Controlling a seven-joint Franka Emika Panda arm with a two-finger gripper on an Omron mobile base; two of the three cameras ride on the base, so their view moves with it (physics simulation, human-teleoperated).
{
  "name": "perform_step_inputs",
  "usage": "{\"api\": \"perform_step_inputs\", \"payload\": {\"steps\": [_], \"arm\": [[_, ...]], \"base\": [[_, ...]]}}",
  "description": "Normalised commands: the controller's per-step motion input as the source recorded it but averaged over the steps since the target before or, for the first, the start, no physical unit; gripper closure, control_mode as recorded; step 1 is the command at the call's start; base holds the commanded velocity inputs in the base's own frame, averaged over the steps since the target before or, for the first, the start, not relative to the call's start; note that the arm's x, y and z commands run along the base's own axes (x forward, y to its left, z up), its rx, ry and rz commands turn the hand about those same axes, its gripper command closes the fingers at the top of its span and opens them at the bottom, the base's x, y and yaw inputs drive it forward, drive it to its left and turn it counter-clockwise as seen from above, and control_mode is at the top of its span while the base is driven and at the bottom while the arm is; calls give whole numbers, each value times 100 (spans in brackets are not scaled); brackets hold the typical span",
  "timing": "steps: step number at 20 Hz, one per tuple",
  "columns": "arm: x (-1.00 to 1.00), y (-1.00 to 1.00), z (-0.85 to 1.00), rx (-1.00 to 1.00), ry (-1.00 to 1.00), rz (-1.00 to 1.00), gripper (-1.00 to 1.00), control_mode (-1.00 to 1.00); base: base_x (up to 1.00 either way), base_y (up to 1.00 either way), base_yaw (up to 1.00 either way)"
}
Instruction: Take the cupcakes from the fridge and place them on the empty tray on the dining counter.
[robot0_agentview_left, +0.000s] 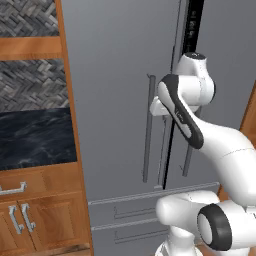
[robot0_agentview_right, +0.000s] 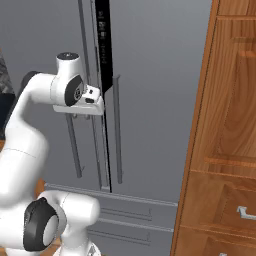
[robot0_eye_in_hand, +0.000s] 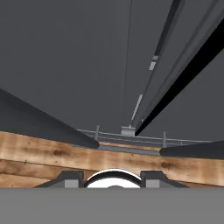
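Note:
The grey fridge (robot0_agentview_left: 115, 75) (robot0_agentview_right: 150, 75) stands right before me, with a thin black gap between its two doors. In the right base view my gripper (robot0_agentview_right: 80, 115) points down in front of the doors, between their two long bar handles. The arm's wrist covers the fingers in the left base view. The hand view looks down the door face (robot0_eye_in_hand: 65, 52) to the wooden floor, with the fingertips (robot0_eye_in_hand: 65, 177) low at the bottom. The jaws hold neither handle. The cupcakes, the tray and the dining counter are out of view.
Wooden wall cabinets with a dark marbled counter (robot0_agentview_left: 30, 140) stand to the fridge's left. A tall wooden cabinet (robot0_agentview_right: 225, 125) flanks its right. The fridge's lower drawers (robot0_agentview_left: 125, 210) sit below the doors, close to my base.

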Motion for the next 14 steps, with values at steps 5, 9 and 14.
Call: {"api": "perform_step_inputs", "payload": {"steps": [5, 9, 14], "arm": [[-61, 2, 0, -1, -7, 0, -100, -100], [-95, 0, -1, -1, -14, 0, -100, -100], [-96, -1, -3, 0, -18, -1, -100, -100]], "base": [[0, 0, 0], [0, 0, 0], [0, 0, 0]]}}
